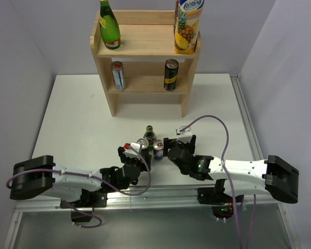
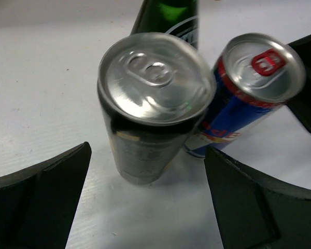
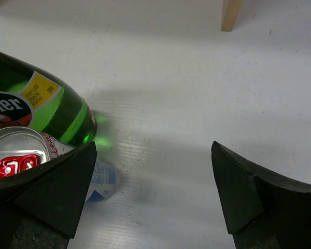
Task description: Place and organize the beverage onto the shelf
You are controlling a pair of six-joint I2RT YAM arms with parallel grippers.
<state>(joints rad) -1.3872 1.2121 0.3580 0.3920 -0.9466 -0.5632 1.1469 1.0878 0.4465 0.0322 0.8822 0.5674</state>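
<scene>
- Drinks are counted at seven: two bottles, four cans, one carton
- Four are held by the shelf (image 1: 145, 47), which is set at the far side of the table (image 1: 78, 119), well apart from the arms
- On its top board a tall green bottle (image 1: 110, 26) is seen at the left and a juice carton (image 1: 188, 26) at the right; on the lower board a pale can (image 1: 118, 75) is at the left and a dark can (image 1: 171, 74) at the right
- Three are gathered upright near the arms: a short green bottle (image 2: 168, 18), a black can (image 2: 150, 104) and a blue can (image 2: 254, 88) with a red tab, set just beside one another
- The shelf is built of light wood, with two boards, flat side panels and a low rim around the top
- The left gripper (image 2: 147, 150) is spread wide, the black can between its fingers (image 2: 41, 202) and touched by neither
- The right gripper (image 3: 154, 150) is likewise spread, with only bare table between its fingers (image 3: 259, 197); the short green bottle and blue can are seen beside its left finger
</scene>
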